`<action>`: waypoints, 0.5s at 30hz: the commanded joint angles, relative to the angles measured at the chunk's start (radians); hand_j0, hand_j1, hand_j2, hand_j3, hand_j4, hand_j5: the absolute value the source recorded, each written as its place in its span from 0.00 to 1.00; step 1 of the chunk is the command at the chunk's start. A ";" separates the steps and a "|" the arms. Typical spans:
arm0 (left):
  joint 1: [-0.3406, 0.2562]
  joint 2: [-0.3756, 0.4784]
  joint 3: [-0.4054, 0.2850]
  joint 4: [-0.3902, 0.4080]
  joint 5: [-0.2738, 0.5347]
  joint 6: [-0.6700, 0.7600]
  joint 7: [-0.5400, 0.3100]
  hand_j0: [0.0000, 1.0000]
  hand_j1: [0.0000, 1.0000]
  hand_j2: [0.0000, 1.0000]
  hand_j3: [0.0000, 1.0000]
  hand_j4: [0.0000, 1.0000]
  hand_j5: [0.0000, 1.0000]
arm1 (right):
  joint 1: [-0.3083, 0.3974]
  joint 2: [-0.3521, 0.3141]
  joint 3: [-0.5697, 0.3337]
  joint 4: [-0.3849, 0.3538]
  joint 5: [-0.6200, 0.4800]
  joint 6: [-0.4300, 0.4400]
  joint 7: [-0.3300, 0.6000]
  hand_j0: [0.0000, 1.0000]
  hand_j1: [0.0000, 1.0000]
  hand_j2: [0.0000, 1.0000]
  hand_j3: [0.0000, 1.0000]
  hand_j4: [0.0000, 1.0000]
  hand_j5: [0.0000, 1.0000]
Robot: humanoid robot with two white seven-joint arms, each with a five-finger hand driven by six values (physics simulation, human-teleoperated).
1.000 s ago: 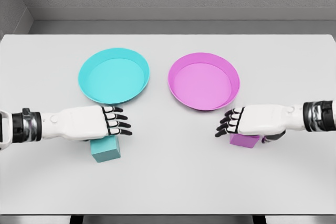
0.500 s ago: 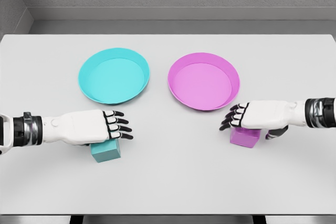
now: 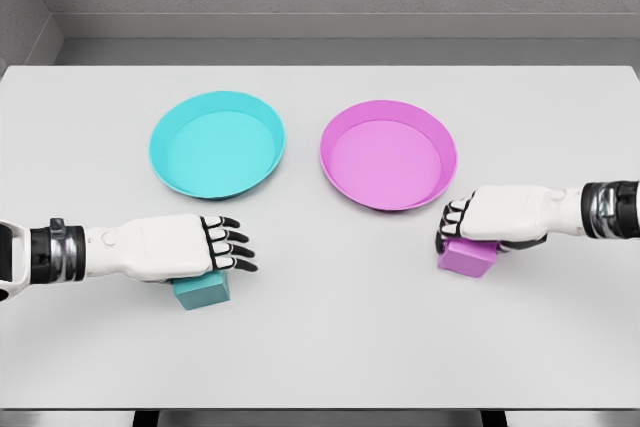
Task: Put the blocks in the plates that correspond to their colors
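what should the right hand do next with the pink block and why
Probably close the fingers and lift. The right hand lies over the pink block with fingers curled down at its near-plate side, but a firm grasp cannot be confirmed. The block sits on the table, just outside the pink plate, which holds nothing. The left hand lies over the cyan block.
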 commanded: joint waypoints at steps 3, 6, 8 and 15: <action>0.000 0.006 0.002 0.000 0.007 0.001 0.001 0.73 0.73 0.73 0.73 0.73 0.73 | -0.008 0.000 -0.005 -0.010 -0.009 0.003 -0.001 0.43 0.43 0.43 0.43 0.43 0.43; 0.000 0.009 0.002 0.000 0.007 0.001 0.001 0.64 0.64 0.64 0.64 0.64 0.64 | -0.015 0.000 -0.006 -0.010 -0.013 0.002 -0.001 0.43 0.43 0.43 0.43 0.43 0.43; -0.002 0.011 0.002 0.000 0.015 0.001 0.001 0.61 0.61 0.61 0.61 0.61 0.61 | -0.026 0.000 -0.006 -0.010 -0.015 0.002 -0.001 0.43 0.43 0.43 0.43 0.43 0.43; -0.003 0.015 0.007 0.001 0.023 0.001 0.001 0.50 0.50 0.50 0.50 0.50 0.50 | -0.055 0.000 -0.040 -0.014 -0.021 0.006 -0.001 0.44 0.44 0.44 0.44 0.44 0.44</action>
